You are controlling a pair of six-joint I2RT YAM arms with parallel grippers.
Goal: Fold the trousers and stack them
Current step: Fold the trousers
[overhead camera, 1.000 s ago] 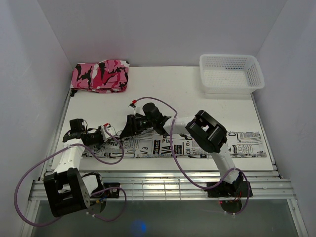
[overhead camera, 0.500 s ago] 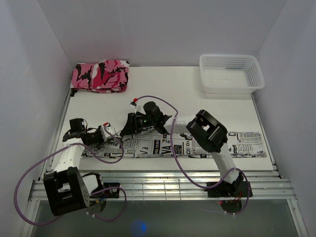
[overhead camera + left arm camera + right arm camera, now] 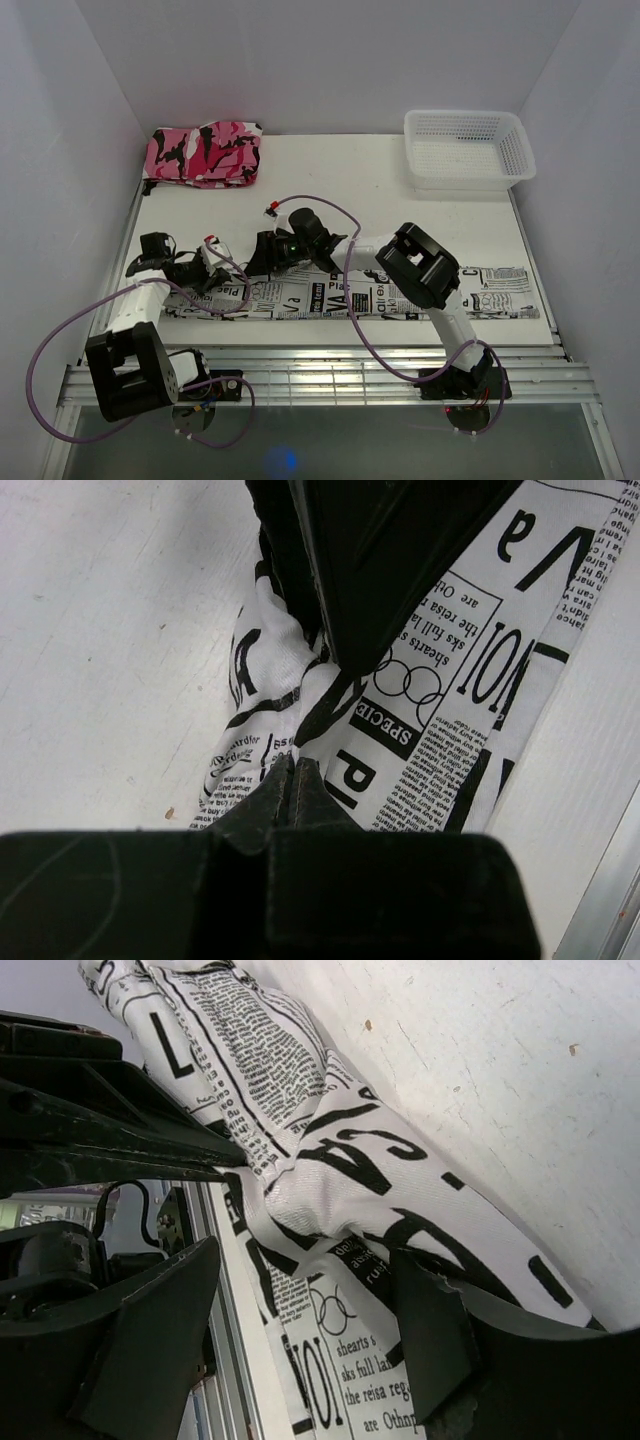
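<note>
A pink camouflage garment (image 3: 205, 153) lies at the table's (image 3: 340, 185) far left corner, a white basket (image 3: 467, 148) far right.

A white table (image 3: 360, 190) holds three things — long newspaper trousers (image 3: 400, 298) at 6 o'clock, a pink cloth (image 3: 205, 152) at 11, a basket (image 3: 467, 150) at 1.

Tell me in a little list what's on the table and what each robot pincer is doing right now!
trousers: newspaper print, stretched out long by the near edge of the table
left pincer: shut, pinching the trousers near their left end
right pincer: open, with a bump of trouser cloth between its fingers
pink camouflage garment: folded flat in the far left corner
basket: white, in the far right corner
</note>
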